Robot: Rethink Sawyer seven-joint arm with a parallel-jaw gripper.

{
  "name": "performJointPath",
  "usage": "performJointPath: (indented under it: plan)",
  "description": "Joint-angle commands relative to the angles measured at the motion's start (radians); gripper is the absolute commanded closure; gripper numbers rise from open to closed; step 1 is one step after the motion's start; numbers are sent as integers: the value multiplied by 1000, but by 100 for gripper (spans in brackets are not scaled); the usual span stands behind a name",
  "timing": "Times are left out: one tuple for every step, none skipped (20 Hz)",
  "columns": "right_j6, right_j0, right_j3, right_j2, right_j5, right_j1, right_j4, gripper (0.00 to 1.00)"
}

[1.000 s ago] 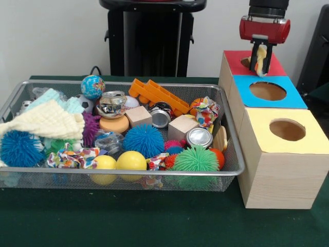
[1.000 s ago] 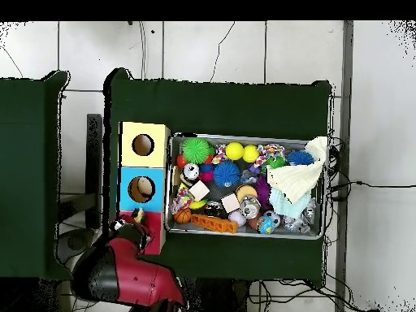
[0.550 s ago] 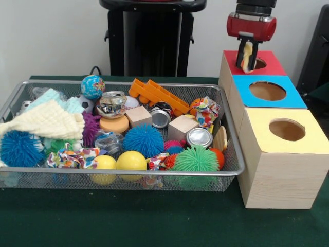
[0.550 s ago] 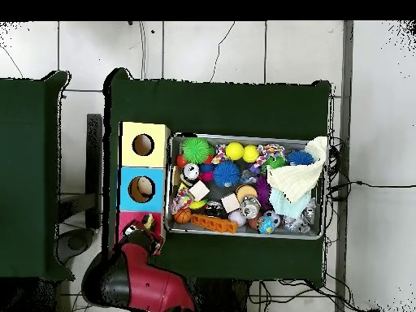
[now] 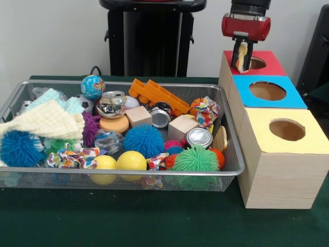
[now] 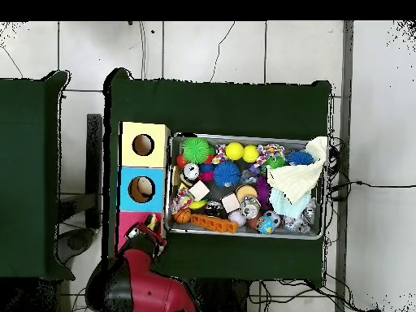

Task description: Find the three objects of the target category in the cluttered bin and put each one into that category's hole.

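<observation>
My gripper (image 5: 241, 65) hangs over the left part of the red-topped box (image 5: 271, 60), just left of its round hole (image 5: 256, 63). It is shut on a small pale yellow object (image 5: 240, 53) that stands upright between the fingers. In the overhead view the gripper (image 6: 151, 227) sits at the red box's edge (image 6: 127, 221) nearest the bin, with the yellow object (image 6: 151, 220) showing. The wire mesh bin (image 5: 128, 171) holds spiky balls, smooth yellow balls, wooden blocks, crushed cans, crumpled paper and cloths.
A blue-topped box (image 5: 290, 85) and a yellow-topped box (image 5: 313, 126), each with a round hole, stand in a row with the red one, right of the bin. A black pedestal (image 5: 151, 41) rises behind the bin. The bin (image 6: 244, 136) fills the green table's middle.
The gripper has moved left from over the red box's hole toward the box's bin-side edge, still shut on the yellow object. The bin's contents have not moved.
</observation>
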Motion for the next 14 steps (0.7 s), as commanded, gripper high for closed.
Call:
performJointPath:
  plan:
    - [354, 36, 54, 92, -110, 133, 21, 100]
    - [357, 42, 53, 94, -118, 141, 29, 100]
    - [365, 57, 49, 96, -128, 152, 45, 100]
    - [367, 63, 49, 98, -132, 156, 53, 100]
    - [370, 76, 48, 97, -133, 158, 67, 100]
    - [371, 80, 50, 98, -134, 157, 70, 100]
    - [376, 81, 55, 101, -131, 151, 72, 100]
    - [375, 83, 59, 102, -129, 148, 74, 100]
    - [373, 77, 67, 106, -123, 141, 67, 100]
    - [377, 71, 72, 113, -123, 139, 59, 100]
    - [376, 70, 77, 111, -126, 136, 54, 100]
    - [379, 71, 79, 111, -128, 135, 51, 100]
    - [382, 72, 82, 111, -131, 135, 48, 100]
    - [385, 73, 84, 110, -133, 135, 45, 100]
